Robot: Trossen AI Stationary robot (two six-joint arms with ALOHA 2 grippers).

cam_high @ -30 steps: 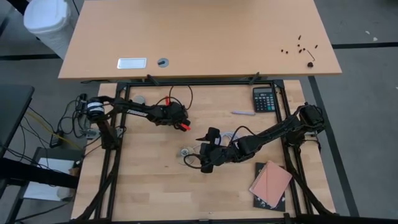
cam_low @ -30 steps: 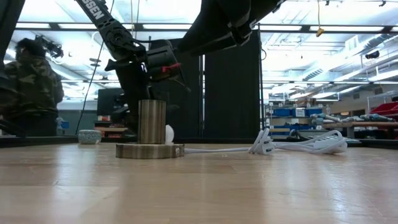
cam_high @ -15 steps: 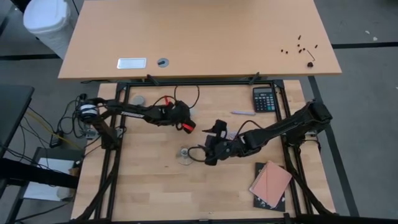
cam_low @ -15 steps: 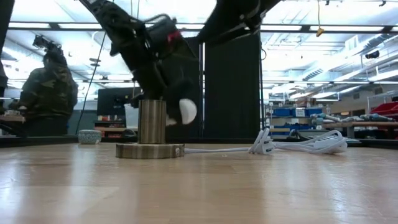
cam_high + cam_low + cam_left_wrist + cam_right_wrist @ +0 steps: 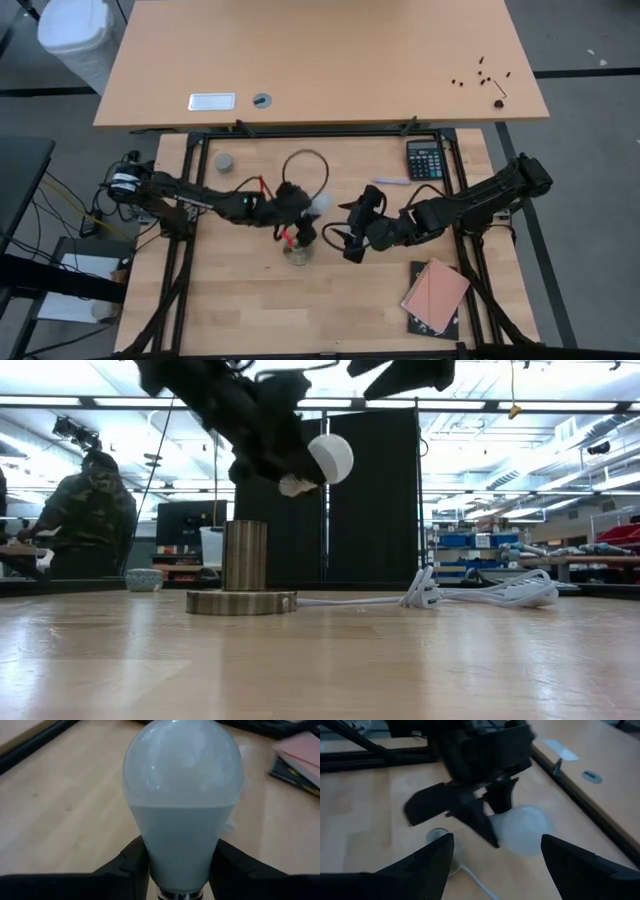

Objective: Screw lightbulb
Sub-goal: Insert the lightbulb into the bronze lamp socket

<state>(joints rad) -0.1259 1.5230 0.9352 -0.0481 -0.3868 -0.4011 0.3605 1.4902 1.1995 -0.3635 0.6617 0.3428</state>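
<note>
The white lightbulb (image 5: pixel 182 795) is in my left gripper (image 5: pixel 306 210), which is shut on it. In the low view the lightbulb (image 5: pixel 330 458) hangs above and just right of the brass lamp socket (image 5: pixel 244 555). The socket stands upright on its round disc base (image 5: pixel 297 250) in the middle of the table. My right gripper (image 5: pixel 352 232) hovers open just right of the base, with nothing between its fingers (image 5: pixel 427 865). My left gripper pinches the bulb's narrow neck (image 5: pixel 180 870), just above the metal screw end, between its two fingers (image 5: pixel 131 862). The round end points away from the gripper, toward the table's right. The bulb is tilted and lifted clear of table and socket.
The lamp's white cord (image 5: pixel 480 593) lies coiled to the right of the base. A calculator (image 5: pixel 424 158) and a pen (image 5: pixel 390 181) lie at the far right, a pink notebook (image 5: pixel 436 290) at the near right, a small grey cap (image 5: pixel 224 160) at the far left. A person (image 5: pixel 90 510) stands beyond the table.
My left gripper has risen and swung toward the table's near side and right, and has rolled. It has lifted the lightbulb off the table behind the socket to a place above it. My right gripper has risen and drawn back from the lamp base toward the right, staying open.
</note>
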